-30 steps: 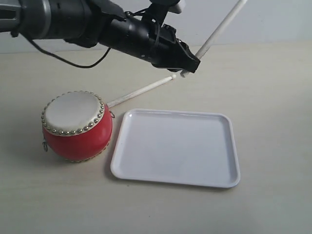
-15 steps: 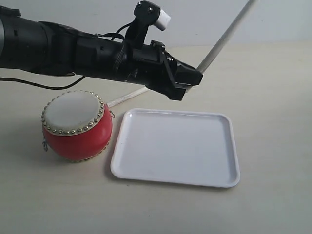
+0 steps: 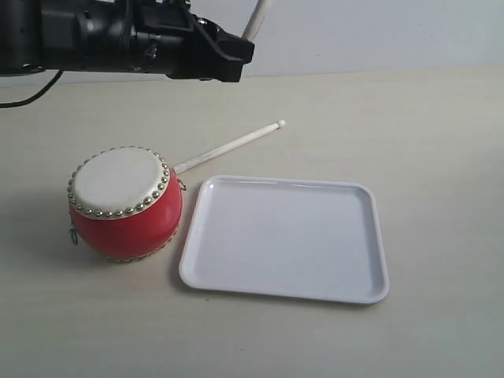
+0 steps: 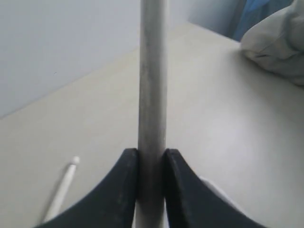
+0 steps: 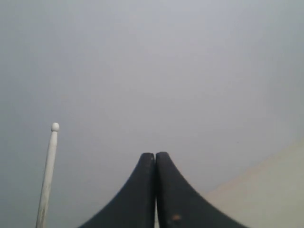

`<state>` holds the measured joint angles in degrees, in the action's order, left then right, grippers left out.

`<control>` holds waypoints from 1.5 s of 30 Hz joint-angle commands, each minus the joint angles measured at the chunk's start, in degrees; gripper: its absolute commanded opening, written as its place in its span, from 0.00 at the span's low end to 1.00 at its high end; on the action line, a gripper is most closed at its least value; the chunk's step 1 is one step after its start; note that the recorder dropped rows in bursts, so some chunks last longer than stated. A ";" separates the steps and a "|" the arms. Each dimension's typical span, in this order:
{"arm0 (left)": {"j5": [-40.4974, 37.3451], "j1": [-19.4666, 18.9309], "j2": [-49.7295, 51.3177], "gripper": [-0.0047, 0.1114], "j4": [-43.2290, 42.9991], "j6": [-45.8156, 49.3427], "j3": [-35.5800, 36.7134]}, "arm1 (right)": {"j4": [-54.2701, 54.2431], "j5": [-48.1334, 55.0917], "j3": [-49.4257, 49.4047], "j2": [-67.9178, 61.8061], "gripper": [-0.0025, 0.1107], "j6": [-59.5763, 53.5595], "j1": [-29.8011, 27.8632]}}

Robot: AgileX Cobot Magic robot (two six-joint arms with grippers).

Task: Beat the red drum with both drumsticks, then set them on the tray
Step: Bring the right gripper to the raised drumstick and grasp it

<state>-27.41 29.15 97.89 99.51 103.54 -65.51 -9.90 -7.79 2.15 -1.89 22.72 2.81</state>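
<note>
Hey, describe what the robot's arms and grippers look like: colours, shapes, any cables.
The left arm is a thick black tubular body with a thin black cable hanging beneath it. The left gripper and the right gripper each have two smooth black fingers that curve and taper to narrow tips. The right arm itself is out of view.

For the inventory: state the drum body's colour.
Glossy red drum body, clearest in the exterior view.
</note>
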 commanded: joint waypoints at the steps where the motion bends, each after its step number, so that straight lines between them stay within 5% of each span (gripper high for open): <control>1: -11.32 -0.64 -0.92 0.04 0.43 -2.19 1.00 | 10.58 -1.51 6.93 -10.46 0.02 3.77 4.91; 8: -19.57 -0.64 -0.92 0.04 0.43 -2.18 3.16 | 23.72 -4.83 18.11 -39.72 0.02 6.05 12.74; 14: -21.62 -0.64 -1.15 0.04 0.43 -2.18 3.31 | 46.75 -12.60 24.91 -60.50 0.02 21.84 13.52; 18: -21.75 -1.28 -1.15 0.04 0.43 -1.62 3.31 | 79.42 -33.65 31.29 -71.38 0.02 47.10 6.45; 20: -21.75 -1.29 -1.15 0.04 0.43 -0.97 3.31 | 84.35 -47.52 33.86 -75.44 0.02 47.96 1.36; 23: -21.75 -1.29 -1.15 0.04 0.43 -0.51 3.31 | 86.98 -62.17 35.40 -80.87 0.10 43.71 -3.00; 28: -21.98 -1.29 -1.15 0.04 0.43 -0.51 3.31 | 81.59 -62.17 36.98 -86.88 0.58 43.31 -3.44; 29: -21.98 -1.29 -1.15 0.04 0.43 -0.51 3.31 | 80.70 -62.17 36.98 -86.88 0.61 43.31 -3.44; 45: -28.36 -0.66 -1.15 0.04 0.43 -3.59 3.31 | 69.87 -62.17 37.36 -84.90 0.62 39.46 3.83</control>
<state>-54.19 28.09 97.41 99.41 101.06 -62.52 61.16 -69.60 38.67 -87.37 63.25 6.41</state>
